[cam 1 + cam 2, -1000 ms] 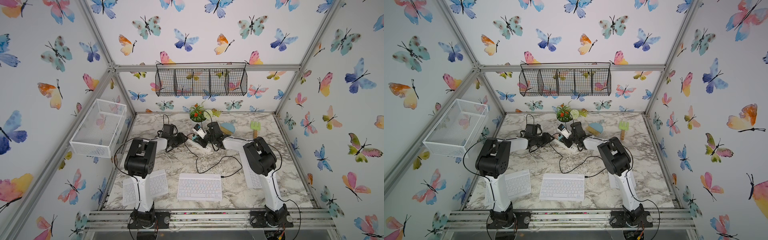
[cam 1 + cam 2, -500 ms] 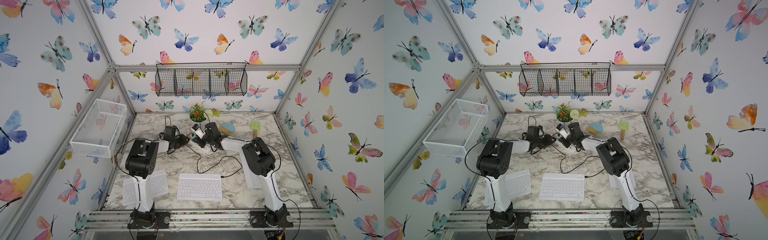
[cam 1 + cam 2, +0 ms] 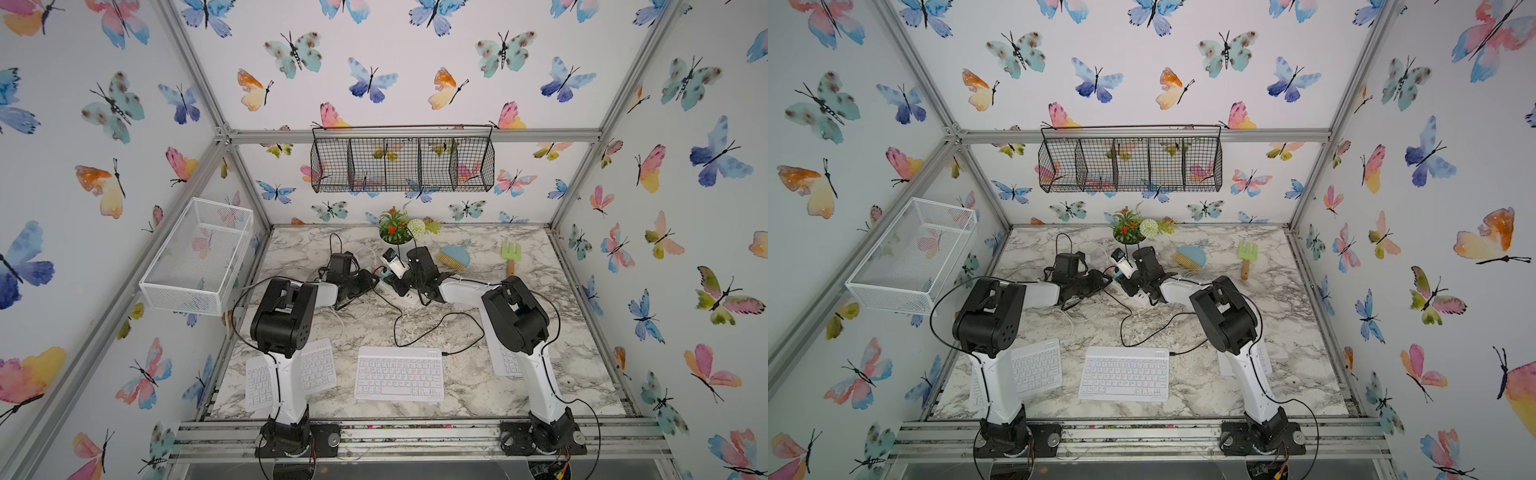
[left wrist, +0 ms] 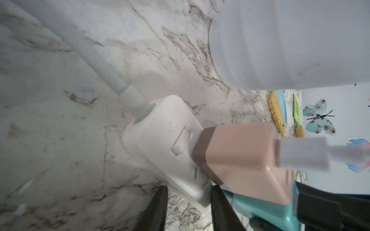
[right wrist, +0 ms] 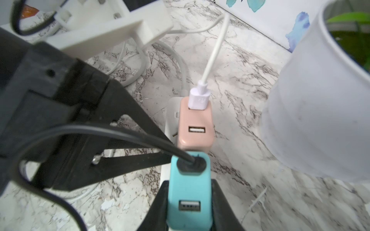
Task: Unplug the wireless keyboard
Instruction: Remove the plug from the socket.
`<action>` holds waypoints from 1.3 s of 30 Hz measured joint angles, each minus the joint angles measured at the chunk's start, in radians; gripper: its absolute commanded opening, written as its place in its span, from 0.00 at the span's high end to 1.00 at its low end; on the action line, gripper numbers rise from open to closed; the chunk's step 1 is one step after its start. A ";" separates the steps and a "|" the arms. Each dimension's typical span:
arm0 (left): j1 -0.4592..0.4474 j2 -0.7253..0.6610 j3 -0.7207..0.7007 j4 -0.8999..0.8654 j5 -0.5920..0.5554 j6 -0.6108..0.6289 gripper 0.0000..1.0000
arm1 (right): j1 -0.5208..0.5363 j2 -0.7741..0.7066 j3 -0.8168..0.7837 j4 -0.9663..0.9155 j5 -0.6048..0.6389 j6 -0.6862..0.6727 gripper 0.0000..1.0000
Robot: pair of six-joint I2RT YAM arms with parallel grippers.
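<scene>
Pinching boxy glossy teal charger (image 5: 190,192), right hand (image 5: 189,183)

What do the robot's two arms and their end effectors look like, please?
The left arm and right arm match: white links, bulky black joint housings, black bases, thin black cables looping alongside. The left end effector and right end effector are black, with flat tapering fingers.

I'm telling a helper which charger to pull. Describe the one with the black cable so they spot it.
On the marble table, before the white plant pot, lies a white power strip. The teal charger stands in it, clamped in the right gripper; its pink neighbour has a white cable.
</scene>
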 measured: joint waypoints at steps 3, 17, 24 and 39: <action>0.000 0.000 0.000 0.002 0.000 0.001 0.64 | -0.005 0.000 0.000 0.002 -0.015 0.010 0.82; -0.005 -0.001 0.000 -0.006 0.013 0.002 0.65 | 0.046 -0.045 -0.105 0.115 0.120 -0.169 0.84; -0.006 -0.002 -0.006 -0.001 0.016 0.002 0.66 | 0.002 -0.042 -0.082 0.074 -0.006 -0.016 0.84; -0.008 -0.009 -0.026 0.023 0.019 0.002 0.66 | 0.016 -0.048 -0.047 -0.003 0.021 -0.063 0.84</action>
